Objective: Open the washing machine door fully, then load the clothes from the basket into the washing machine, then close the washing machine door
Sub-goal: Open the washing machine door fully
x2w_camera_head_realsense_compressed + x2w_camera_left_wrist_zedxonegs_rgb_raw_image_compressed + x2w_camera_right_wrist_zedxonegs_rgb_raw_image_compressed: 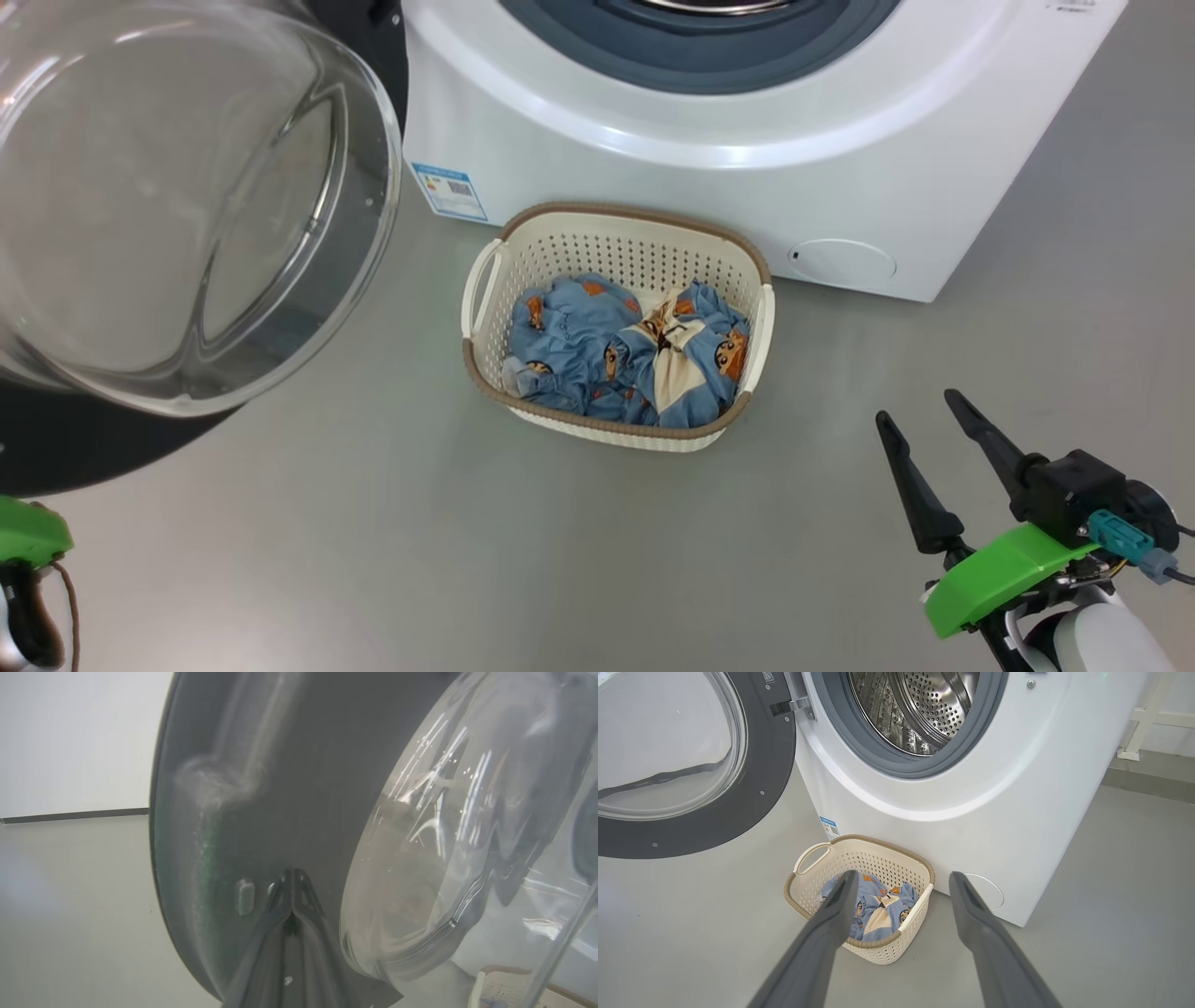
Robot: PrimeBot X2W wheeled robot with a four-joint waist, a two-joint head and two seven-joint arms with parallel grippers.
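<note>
smooth grey floor (373, 541), white wall (70, 732) | washing machine (653, 177) on floor, door (168, 205) open wide | basket (560, 247) just before machine, clothes (579, 345) inside | my right end effector (916, 407) spread open | my left end effector (292, 882) closed at door's black rim

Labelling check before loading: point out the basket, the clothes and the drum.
basket (607, 254), head view, far inner wall.
clothes (569, 329), head view, blue fabric on the left.
drum (934, 704), right wrist view, perforated steel wall.

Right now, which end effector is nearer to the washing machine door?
Left. The left end effector, shut, has its tips at the black rim of the washing machine door; the right end effector, open, hangs to the right of the basket.
</note>
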